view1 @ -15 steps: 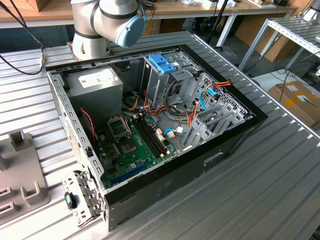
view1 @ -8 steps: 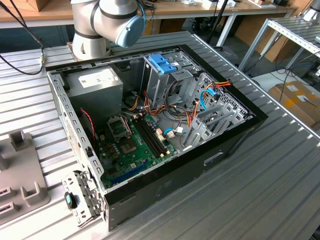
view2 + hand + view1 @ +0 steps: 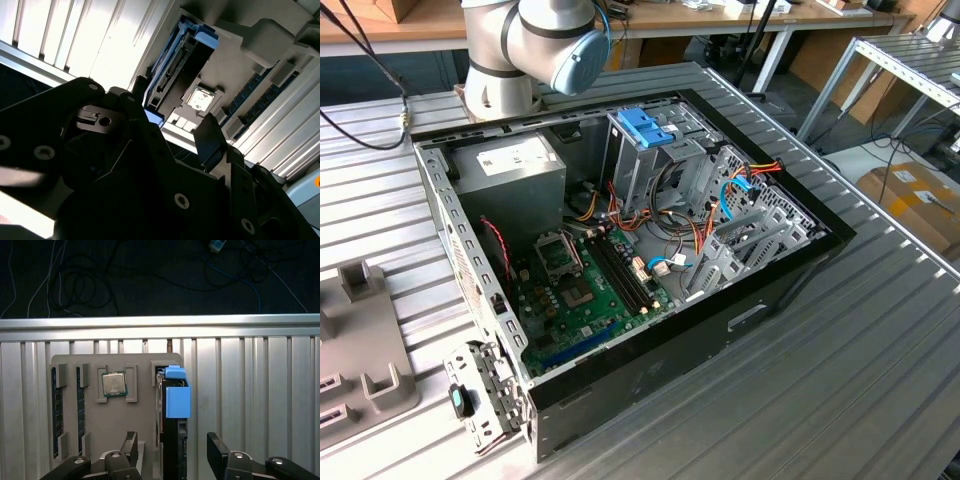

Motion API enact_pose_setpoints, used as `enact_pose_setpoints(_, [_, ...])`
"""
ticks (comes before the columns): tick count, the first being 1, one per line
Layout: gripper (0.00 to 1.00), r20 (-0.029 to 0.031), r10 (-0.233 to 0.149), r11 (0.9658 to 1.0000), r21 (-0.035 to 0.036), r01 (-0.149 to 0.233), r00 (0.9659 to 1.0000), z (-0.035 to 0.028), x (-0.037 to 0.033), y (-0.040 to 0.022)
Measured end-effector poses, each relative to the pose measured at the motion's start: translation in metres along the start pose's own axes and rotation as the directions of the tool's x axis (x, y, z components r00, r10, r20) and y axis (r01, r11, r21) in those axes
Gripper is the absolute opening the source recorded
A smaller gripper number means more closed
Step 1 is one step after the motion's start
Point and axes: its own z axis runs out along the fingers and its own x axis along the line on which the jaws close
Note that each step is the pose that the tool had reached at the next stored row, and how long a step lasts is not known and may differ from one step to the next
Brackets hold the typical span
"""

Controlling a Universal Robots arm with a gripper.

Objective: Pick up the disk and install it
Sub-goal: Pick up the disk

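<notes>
In the first wrist view a grey holder [image 3: 125,425] on the ribbed tabletop [image 3: 250,390] carries two memory sticks [image 3: 56,410], then a processor chip [image 3: 114,384], then the disk [image 3: 173,432], standing on its edge in a slot. The pincer [image 3: 173,450] is spread wide, one finger on each side of the disk, not touching it. The disk is probably stiff, rather heavy and sensitive to shocks; the flat metal faces seem a safer hold than the light-blue plastic rail [image 3: 177,400].

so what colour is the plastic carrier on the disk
Light blue. The carrier on the disk shows best in the first wrist view.
</notes>
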Motion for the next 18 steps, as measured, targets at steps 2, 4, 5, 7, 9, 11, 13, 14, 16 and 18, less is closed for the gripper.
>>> enact_pose_setpoints(2, [0.66,-0.0001,0.0,1.0,-0.0002,0.0,1.0,0.0015,0.0,0.0001])
enact_pose_setpoints(4, [0.66,-0.0001,0.0,1.0,-0.0003,0.0,1.0,0.0036,0.0,0.0001])
enact_pose_setpoints(5, [0.66,-0.0002,0.0,1.0,-0.0003,0.0,1.0,0.0064,0.0,0.0001])
enact_pose_setpoints(7, [0.66,-0.0002,0.0,1.0,-0.0003,0.0,1.0,0.0092,-0.0001,0.0002])
enact_pose_setpoints(9, [0.66,-0.0002,0.0,1.0,-0.0003,0.0,1.0,0.0126,-0.0001,0.0002])
enact_pose_setpoints(11, [0.66,-0.0001,0.0,1.0,-0.0002,0.0,1.0,0.016,-0.0001,0.0003])
enact_pose_setpoints(13, [0.66,-0.0002,0.0,1.0,-0.0002,0.0,1.0,0.0188,-0.0002,0.0003])
enact_pose_setpoints(14, [0.66,-0.0002,0.0,1.0,-0.0003,0.0,1.0,0.0206,-0.0002,0.0003])
enact_pose_setpoints(16, [0.66,-0.0002,0.0,1.0,-0.0003,0.0,1.0,0.0234,-0.0002,0.0004])
enact_pose_setpoints(18, [0.66,-0.0002,0.0,1.0,-0.0002,0.0,1.0,0.0251,-0.0002,0.0004])
